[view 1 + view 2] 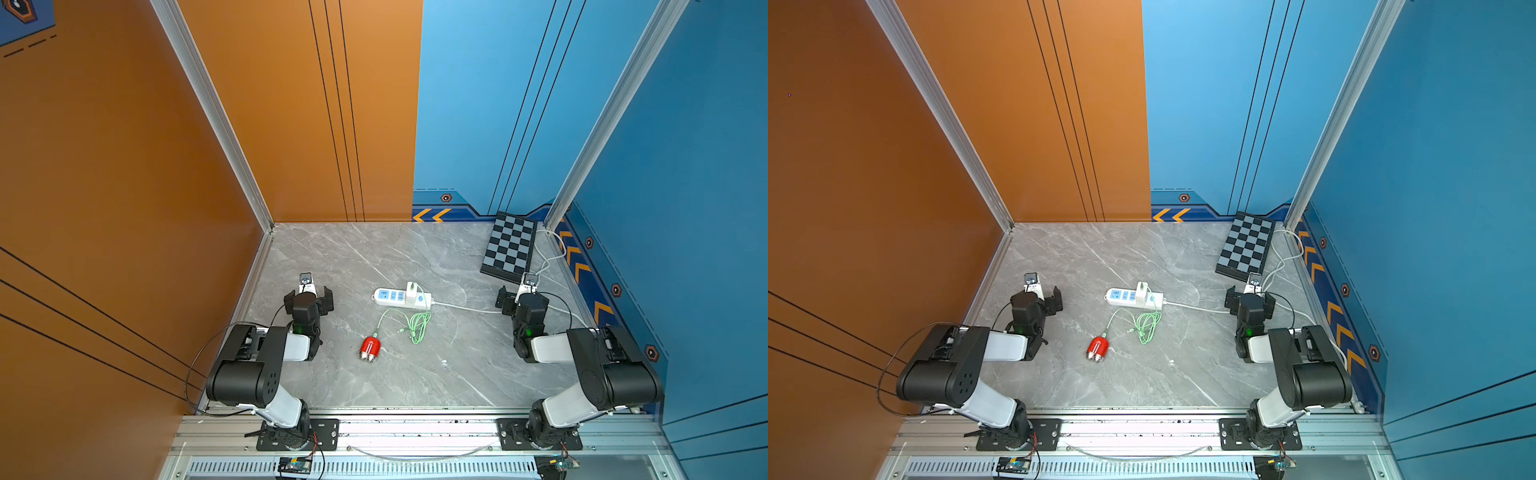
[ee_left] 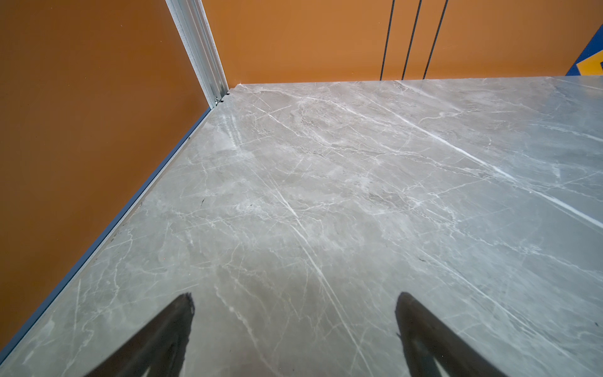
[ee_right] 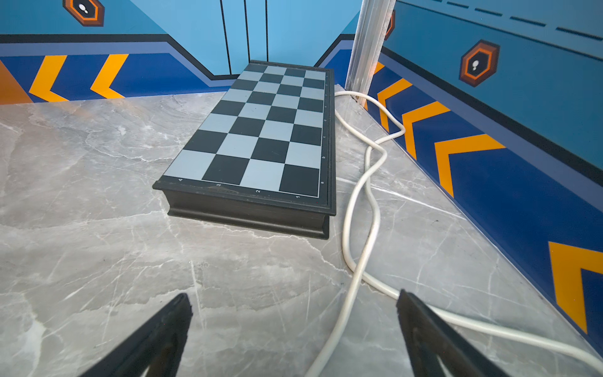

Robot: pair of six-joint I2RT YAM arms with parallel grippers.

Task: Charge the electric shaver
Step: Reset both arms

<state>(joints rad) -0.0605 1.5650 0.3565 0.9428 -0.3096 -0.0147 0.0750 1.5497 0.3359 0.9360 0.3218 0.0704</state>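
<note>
Item: glossy red capsule-shaped electric shaver (image 1: 370,348), lying flat on the grey marble-patterned tabletop (image 1: 332,257), left of centre.
Long axis: near-to-far, silver heads toward the base rail.
Left gripper (image 1: 308,297): spread wide, empty, the nearer one. The shaver lies inward of it, toward the bases.
Right gripper (image 1: 523,300): spread wide, empty, well apart.

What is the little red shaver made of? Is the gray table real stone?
The shaver looks like glossy red plastic, since light glints on it; its two round heads look like shiny metal. The table looks like polished gray marble with white veins, though it may be printed.
</note>
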